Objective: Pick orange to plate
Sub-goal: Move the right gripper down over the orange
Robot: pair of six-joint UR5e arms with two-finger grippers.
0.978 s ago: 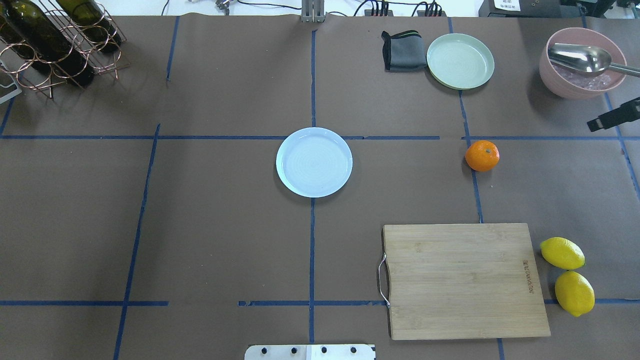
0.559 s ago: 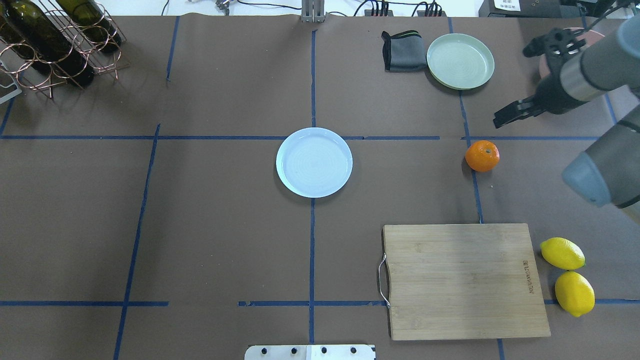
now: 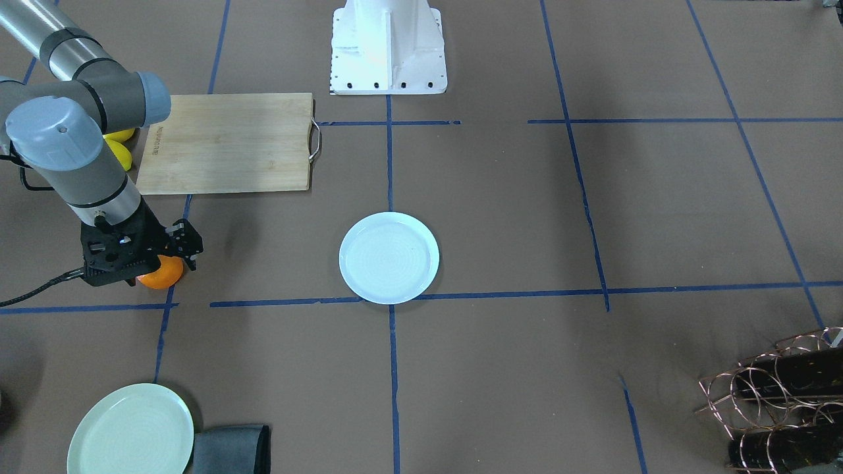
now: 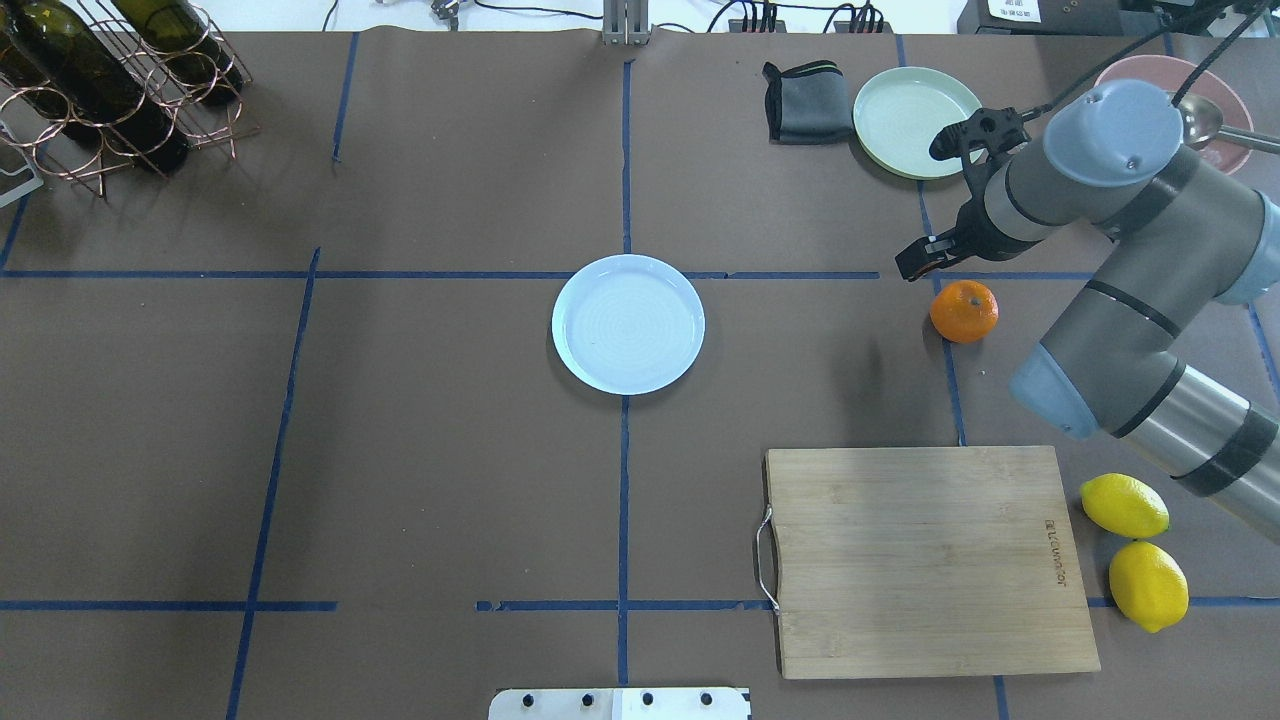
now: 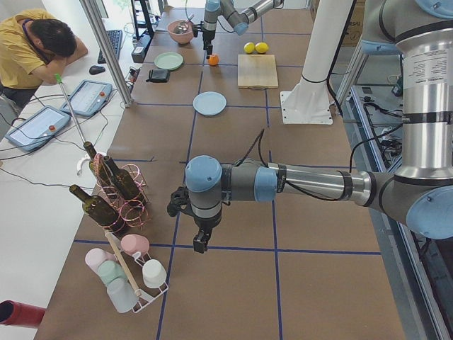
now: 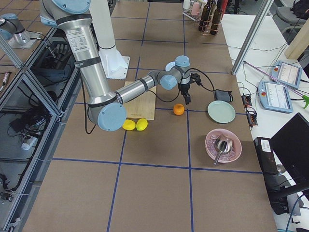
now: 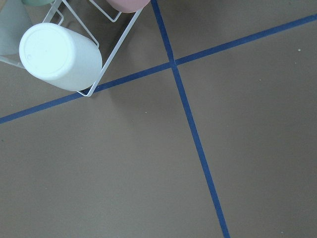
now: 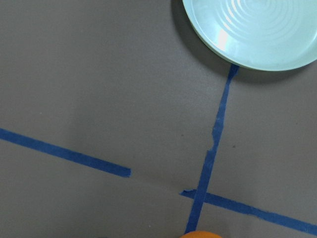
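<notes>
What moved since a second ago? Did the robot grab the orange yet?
The right gripper swung in from the table's right edge and now hangs close by the orange. It has not picked it up. The orange, the plate, the lemons and the cutting board stayed where they were.

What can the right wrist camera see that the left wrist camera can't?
Only the right wrist camera shows a pale green plate at its top edge and a sliver of the orange at the very bottom. Only the left wrist camera shows a white cup on a wire rack, with a bit of a pink cup nearby. Both show the brown table crossed by blue tape lines.
</notes>
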